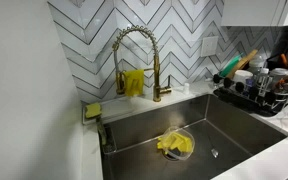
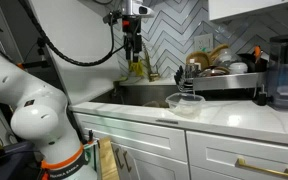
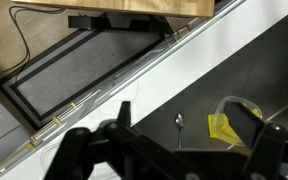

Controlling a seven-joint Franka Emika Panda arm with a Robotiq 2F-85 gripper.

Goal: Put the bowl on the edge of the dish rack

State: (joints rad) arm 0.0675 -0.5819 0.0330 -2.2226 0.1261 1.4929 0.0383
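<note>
The bowl (image 2: pixel 185 103), small, clear and greyish, stands upright on the white counter in front of the sink. The black dish rack (image 2: pixel 227 78), crowded with dishes and cups, stands behind it; it also shows in an exterior view (image 1: pixel 260 88). My gripper (image 2: pixel 134 52) hangs high over the sink near the faucet, left of the bowl and well apart from it. In the wrist view the gripper (image 3: pixel 170 150) is open and empty, looking down into the sink. The bowl is partly in the wrist view.
A second clear bowl with a yellow cloth (image 1: pixel 175 145) lies in the steel sink (image 1: pixel 144 125), also in the wrist view (image 3: pixel 234 125), with a spoon (image 3: pixel 180 122) beside it. A gold faucet (image 1: pixel 134 45) holds a yellow cloth (image 1: pixel 133 82).
</note>
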